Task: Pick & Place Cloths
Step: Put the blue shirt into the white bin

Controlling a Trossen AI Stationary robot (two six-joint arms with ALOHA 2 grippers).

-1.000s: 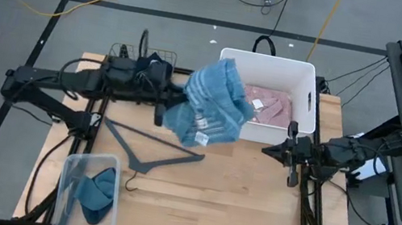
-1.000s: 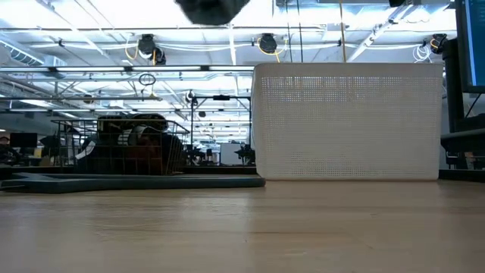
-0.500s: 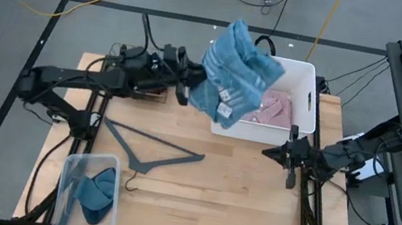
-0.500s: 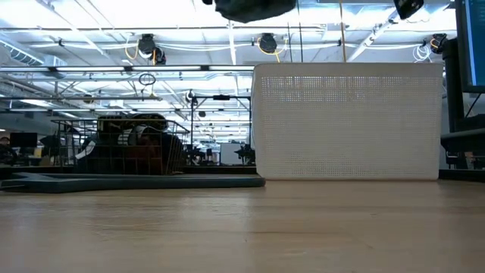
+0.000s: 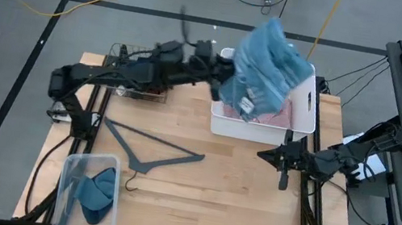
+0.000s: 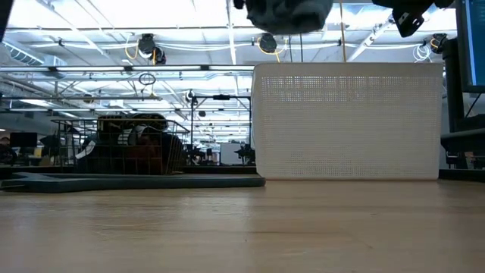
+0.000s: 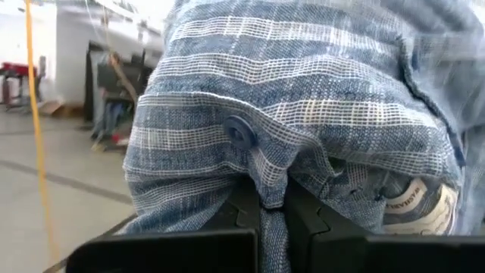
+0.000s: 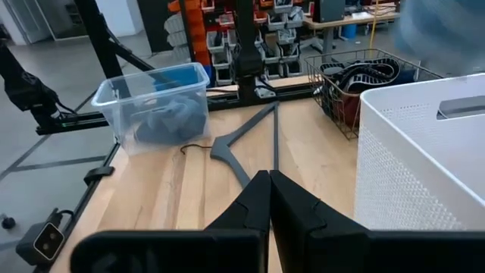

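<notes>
- Left pincer (image 5: 227,80) clamped on blue striped shirt (image 5: 272,69), hanging over white bin (image 5: 309,114).
- Centre it over the pink cloth (image 5: 292,113), lower, then release so nothing drapes the rim.
- Right pincer (image 5: 265,153) shut, empty, above worktop (image 5: 235,200).

The shirt (image 5: 272,69) clamped in the dark left tool (image 5: 221,79) is light blue with paler woven stripes, a blue button and a white tag. Beneath it the bin (image 5: 304,117) is white, a pink checked cloth (image 5: 292,115) inside. The hanger (image 5: 152,152) is grey, the worktop (image 5: 210,204) pale wood.
</notes>
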